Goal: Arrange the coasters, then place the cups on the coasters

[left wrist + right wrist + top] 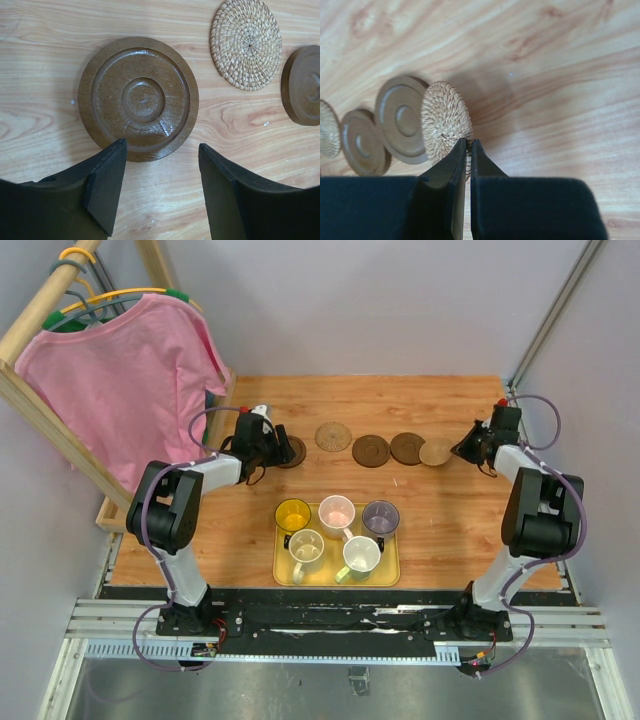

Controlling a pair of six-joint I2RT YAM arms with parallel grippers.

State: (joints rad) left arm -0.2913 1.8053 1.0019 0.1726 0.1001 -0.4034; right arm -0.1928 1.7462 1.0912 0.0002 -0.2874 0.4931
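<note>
the left gripper (161, 151) is released, its two fingers spread apart and hovering at the near rim of a dark brown coaster (142, 97). that coaster lies flat on the desk (450, 530), leftmost in a row across the far half. the left fingertip just overlaps its rim in the left wrist view; whether it touches, i cannot tell. next toward the right edge comes a woven tan coaster (245, 42), a little nearer the far edge than the others. after it come a second dark coaster (302, 85) and a third dark coaster (407, 448).

the right gripper (468, 142) is clenched on the rim of the pale woven coaster (445, 120) at the right end of the row. this coaster's edge overlaps the third dark one beside it.

the yellow tray (390, 572) sits mid-desk toward the near edge, well apart from the row. it holds all five cups upright. the yellow cup (293, 514), pink cup (336, 510) and grey-purple cup (381, 516) stand on its far side. the cream cup (306, 545) and white-green cup (361, 554) stand on its near side.
</note>
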